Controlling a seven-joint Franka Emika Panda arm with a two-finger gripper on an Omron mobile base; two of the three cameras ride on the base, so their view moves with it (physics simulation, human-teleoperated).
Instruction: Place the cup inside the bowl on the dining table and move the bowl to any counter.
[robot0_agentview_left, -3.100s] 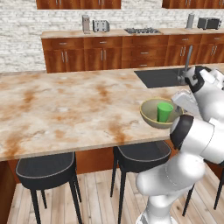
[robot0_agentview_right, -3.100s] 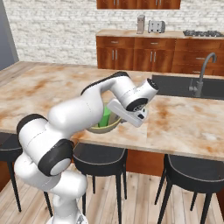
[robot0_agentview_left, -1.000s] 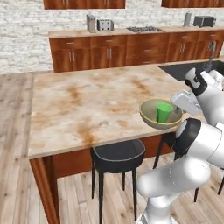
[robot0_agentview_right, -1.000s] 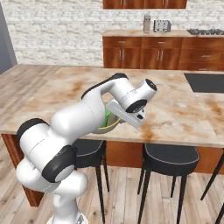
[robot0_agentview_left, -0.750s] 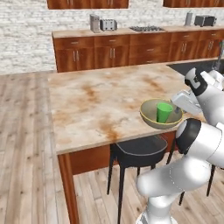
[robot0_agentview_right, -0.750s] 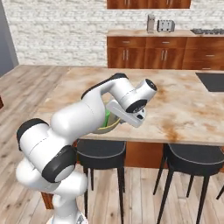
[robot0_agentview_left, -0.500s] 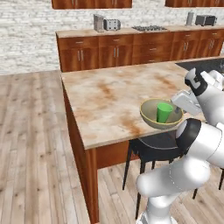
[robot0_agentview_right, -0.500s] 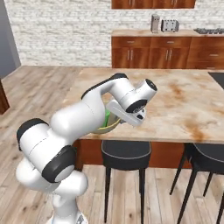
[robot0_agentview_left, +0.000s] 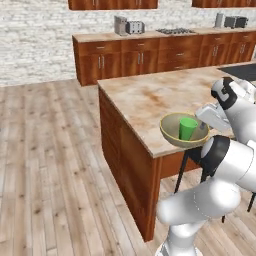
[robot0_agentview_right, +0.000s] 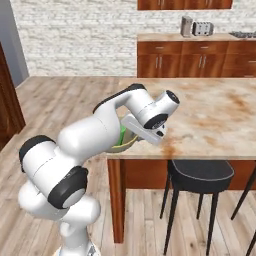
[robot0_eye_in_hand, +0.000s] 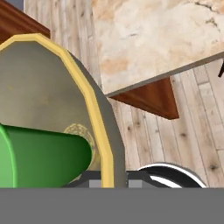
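Cup (robot0_agentview_left: 188, 128) upright inside bowl (robot0_agentview_left: 172, 131). Tool (robot0_agentview_left: 205, 121) clamped on bowl rim, bowl raised over near corner of desk (robot0_agentview_left: 150, 97). Stool (robot0_agentview_right: 200, 175) beneath desk edge.

Both base views flank the dining table (robot0_agentview_left: 150, 100); hand view looks close.
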